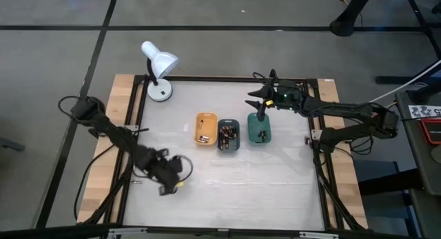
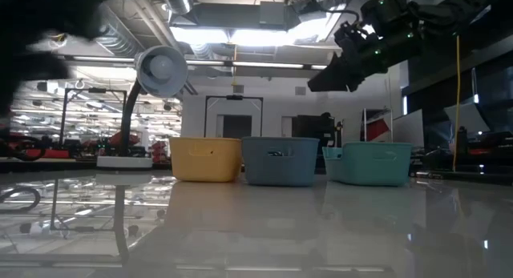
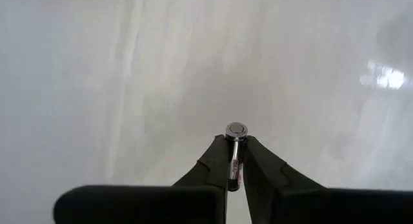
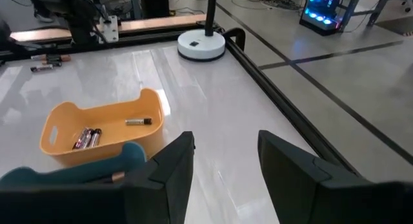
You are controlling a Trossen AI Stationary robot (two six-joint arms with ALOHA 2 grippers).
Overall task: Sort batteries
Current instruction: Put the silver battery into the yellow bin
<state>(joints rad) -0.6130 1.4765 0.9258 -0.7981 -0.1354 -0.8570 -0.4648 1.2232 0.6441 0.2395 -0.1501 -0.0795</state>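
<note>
My left gripper [image 1: 169,182] hangs over the table's near left part, pointing steeply down, shut on one battery [image 3: 235,153]. Three small trays stand in a row at the table's middle: orange [image 1: 205,128], dark teal [image 1: 228,136] and green [image 1: 259,129], each with batteries lying in it. My right gripper [image 4: 222,166] stands open above the green tray's far end [image 1: 262,101], with nothing between its fingers. A few loose batteries [image 4: 44,62] lie on the table near the left arm. My left gripper pinches the battery's long sides [image 3: 234,167] between its two fingers. The battery lies along the fingers, and its silvery end cap [image 3: 236,129] sticks out past the fingertips toward the table. It is lifted clear of the white tabletop.
A white desk lamp [image 1: 158,67] stands at the table's far left corner. A black frame [image 1: 318,163] runs round the white tabletop, with wooden strips outside it. There is bare tabletop between the trays and the near edge.
</note>
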